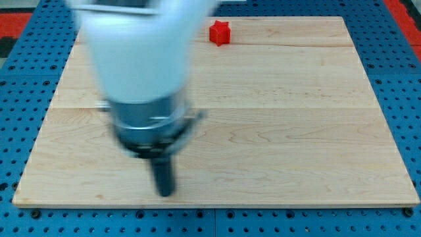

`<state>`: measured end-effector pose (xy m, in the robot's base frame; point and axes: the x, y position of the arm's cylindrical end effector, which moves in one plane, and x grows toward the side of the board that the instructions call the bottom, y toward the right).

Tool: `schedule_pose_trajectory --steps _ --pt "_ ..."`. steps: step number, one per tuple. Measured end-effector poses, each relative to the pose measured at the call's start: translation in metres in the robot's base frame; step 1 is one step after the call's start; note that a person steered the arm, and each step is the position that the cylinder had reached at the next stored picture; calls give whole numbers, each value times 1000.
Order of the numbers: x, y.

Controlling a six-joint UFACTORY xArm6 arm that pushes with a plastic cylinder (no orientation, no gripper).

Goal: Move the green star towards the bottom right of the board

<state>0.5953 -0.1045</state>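
No green star shows in the camera view; it may be hidden behind the arm. My tip [165, 193] is at the lower left of the wooden board [296, 131], near its bottom edge. The blurred white arm body [135, 59] rises from it toward the view's top left and covers much of the board's left part. A red block [220, 32], its shape unclear, sits near the board's top edge, far from my tip toward the view's top right.
The board lies on a blue perforated table [408, 99] that shows on all sides. A red strip [20, 16] shows at the view's top left corner.
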Motion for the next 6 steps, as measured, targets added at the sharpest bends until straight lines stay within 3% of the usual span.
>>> schedule_pose_trajectory --steps 1,2,4,6 --pt "-42 -33" --pt "-74 -22" --pt "-98 105" --pt "-125 141"
